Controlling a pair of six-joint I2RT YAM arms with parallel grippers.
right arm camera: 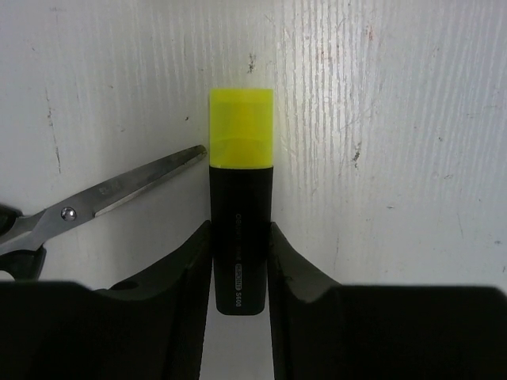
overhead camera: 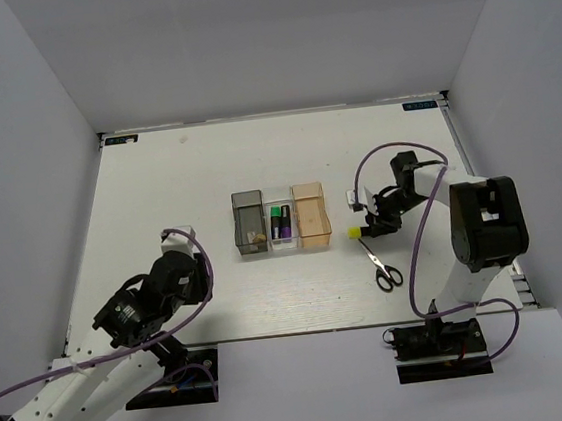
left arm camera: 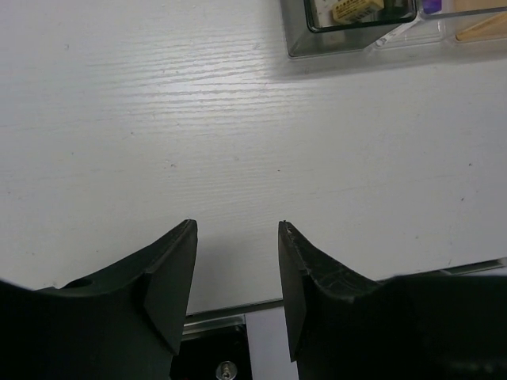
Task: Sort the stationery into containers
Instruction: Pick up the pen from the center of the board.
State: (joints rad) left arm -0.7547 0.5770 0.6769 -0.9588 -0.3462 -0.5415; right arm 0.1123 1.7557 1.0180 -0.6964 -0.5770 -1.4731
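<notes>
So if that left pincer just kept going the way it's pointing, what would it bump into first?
Most likely the bare table: the left pincer, open, seems angled down at it. The grey bin lies farther on, slightly right of its line, so it may miss that; depth is unclear.

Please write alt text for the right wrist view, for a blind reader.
The right tool grips a black marker with a yellow cap on the white table. Metal scissors lie beside it, their blade tip almost touching the marker.
</notes>
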